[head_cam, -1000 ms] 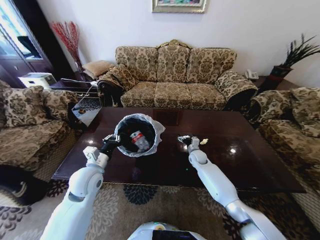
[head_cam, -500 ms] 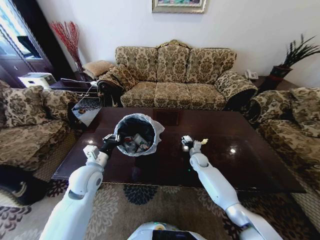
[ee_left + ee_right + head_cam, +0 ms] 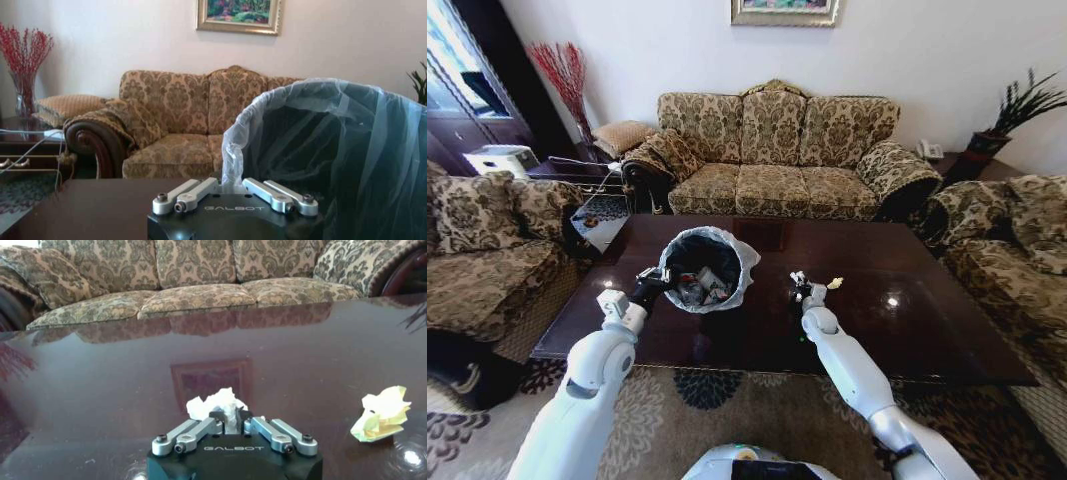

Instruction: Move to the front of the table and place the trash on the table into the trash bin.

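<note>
My right end effector (image 3: 231,424) clamps a white scrap (image 3: 215,404), left end effector (image 3: 233,191) clamps the trash bin (image 3: 703,268) already holding trash, yellow scrap (image 3: 382,414) beside right remains.

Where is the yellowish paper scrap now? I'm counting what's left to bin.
In the head view the yellowish paper scrap lies on the table, apart from and just to the right of the right tool, which pinches a white paper wad.
</note>
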`<state>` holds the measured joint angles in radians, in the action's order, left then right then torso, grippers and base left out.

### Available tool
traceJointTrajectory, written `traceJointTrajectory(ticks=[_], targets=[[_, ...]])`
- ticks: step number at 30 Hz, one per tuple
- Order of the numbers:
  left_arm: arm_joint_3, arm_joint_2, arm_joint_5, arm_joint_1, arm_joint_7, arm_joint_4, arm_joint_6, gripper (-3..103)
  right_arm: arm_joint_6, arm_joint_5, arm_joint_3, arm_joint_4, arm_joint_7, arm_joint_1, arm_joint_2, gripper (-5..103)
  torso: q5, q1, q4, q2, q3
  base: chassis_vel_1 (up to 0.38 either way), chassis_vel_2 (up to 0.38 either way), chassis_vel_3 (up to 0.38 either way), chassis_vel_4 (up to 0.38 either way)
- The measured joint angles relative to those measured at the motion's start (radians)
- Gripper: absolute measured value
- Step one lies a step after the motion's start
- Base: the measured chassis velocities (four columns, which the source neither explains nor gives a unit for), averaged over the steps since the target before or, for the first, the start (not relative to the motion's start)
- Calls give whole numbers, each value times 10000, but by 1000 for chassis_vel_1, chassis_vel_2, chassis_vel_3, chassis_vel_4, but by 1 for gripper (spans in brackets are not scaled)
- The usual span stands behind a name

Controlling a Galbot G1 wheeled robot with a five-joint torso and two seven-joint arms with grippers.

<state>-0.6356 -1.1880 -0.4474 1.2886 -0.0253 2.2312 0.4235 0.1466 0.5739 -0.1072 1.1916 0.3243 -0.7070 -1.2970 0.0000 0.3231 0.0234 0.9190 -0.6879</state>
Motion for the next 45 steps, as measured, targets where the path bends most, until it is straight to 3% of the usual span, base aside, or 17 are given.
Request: traceJointTrajectory(ticks=[2,5,11,16,17,21,22,25,27,30,35,39,43,45], targets=[[-21,-1,-5,1,3,18,0,1,4,42,-9,70,23,-9,25,12,1,0,0,0,0,0,0,0,0],[-87,-4,-38,27,10,63,-5,1,63,478,-161,622,298,-79,110,2,1,0,0,0,0,0,0,0,0],[-150,40,-126,56,27,78,-21,1,265,1113,-469,2405,753,-415,460,0,1,1,-1,0,0,0,0,0,0],[-163,162,-240,-14,29,-9,29,1,828,2087,-317,6601,1080,-611,1666,0,1,0,-2,0,0,0,0,0,0],[-163,162,-240,-14,29,-9,29,1,828,2087,-317,6601,1080,-611,1666,0,1,0,-2,0,0,0,0,0,0],[-171,150,-245,23,-10,-10,63,1,1019,2507,-91,8152,357,-237,2371,0,-2,0,0,0,1,0,0,0,0],[-151,121,-209,42,-29,-16,95,1,1076,2887,208,8988,-365,115,3012,0,0,0,3,0,1,0,0,0,0],[-80,101,-142,26,-29,-41,170,1,782,3148,759,9628,-857,463,3611,0,-1,0,2,0,1,0,0,0,0],[95,120,32,11,-2,-50,271,1,584,3282,1525,10335,-1507,748,4320,0,0,0,-1,0,0,0,0,0,0],[170,224,126,22,17,-41,375,1,736,3590,2459,11037,-1698,1052,4733,0,1,0,-2,0,0,0,0,0,0],[149,404,100,23,19,-38,419,1,950,3748,3424,11232,-1708,1329,4900,0,0,-1,0,0,0,0,0,0,0],[116,470,-31,57,21,85,422,1,1178,3218,4380,10749,-1598,1767,4654,-1,0,2,1,0,0,0,0,0,0],[112,377,-52,93,23,270,422,1,1025,2912,4723,10151,-1618,2135,4333,15,2,2,2,0,-1,0,0,0,0],[104,353,-52,100,23,300,421,1,1012,2933,4766,10079,-1619,2248,4326,15,0,2,1,0,-1,0,0,0,0]])
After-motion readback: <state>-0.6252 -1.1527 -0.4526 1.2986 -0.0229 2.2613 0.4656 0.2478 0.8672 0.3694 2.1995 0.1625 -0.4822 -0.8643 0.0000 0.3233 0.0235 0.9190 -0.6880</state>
